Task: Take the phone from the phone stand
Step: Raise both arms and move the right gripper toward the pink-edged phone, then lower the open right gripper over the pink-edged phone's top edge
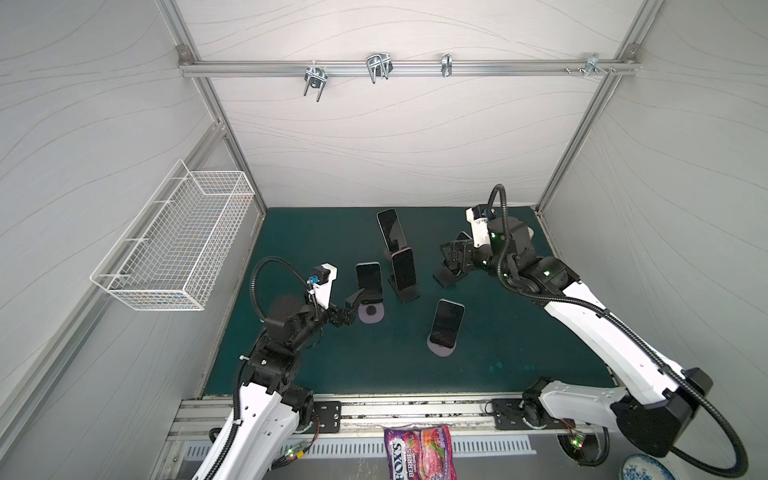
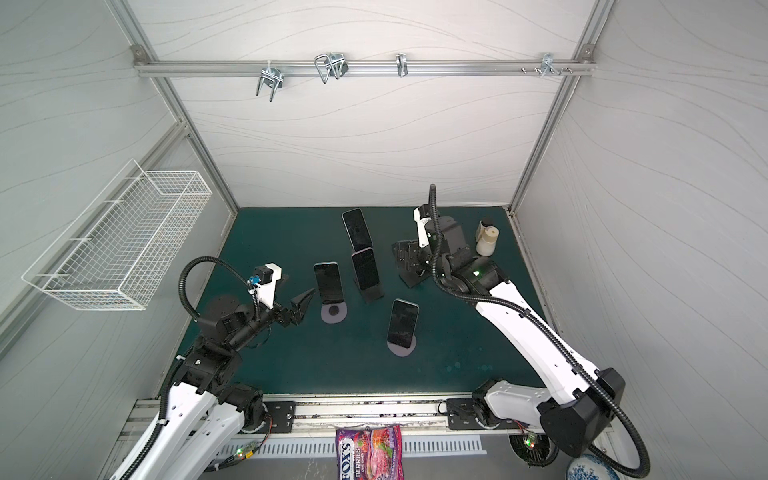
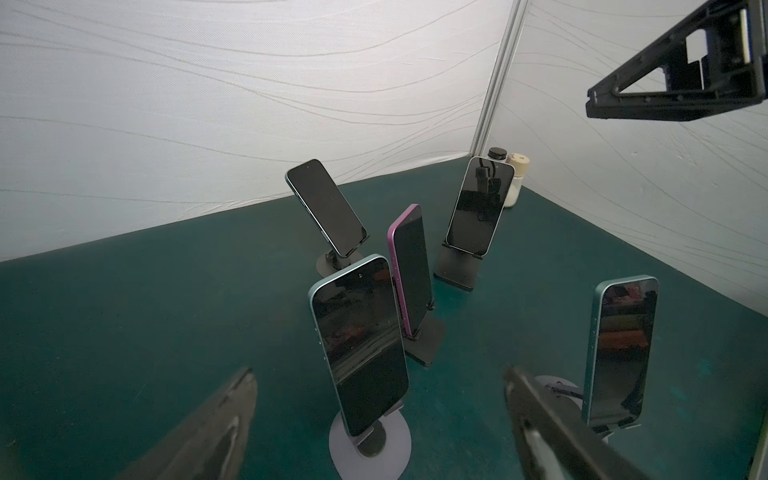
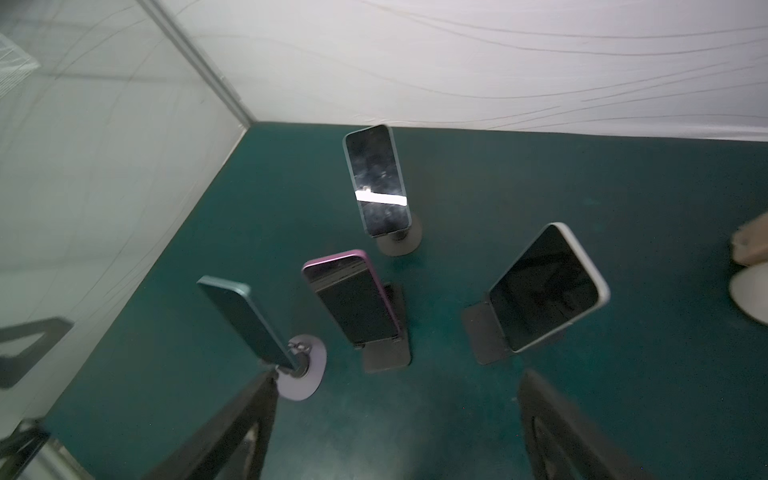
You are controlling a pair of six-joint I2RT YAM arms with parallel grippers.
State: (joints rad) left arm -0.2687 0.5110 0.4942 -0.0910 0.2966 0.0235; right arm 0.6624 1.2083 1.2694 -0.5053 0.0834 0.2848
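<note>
Left of centre on green mat (image 1: 332,365): teal-edged dark-screen phone (image 3: 359,345) stands on round grey-based stand (image 3: 370,446), just ahead of left gripper (image 2: 301,309), jaws wide, empty. Right gripper (image 4: 399,374) also wide, empty, near white-edged phone (image 4: 544,291).

A purple candy bag (image 1: 419,453) lies at the near edge of the scene, seen in both top views. Large white letters on it read "FOX'S", and beside that, smaller white letters read "BERRIES". The words run sideways to the camera. A line of finer print under "BERRIES" is too small to read.
</note>
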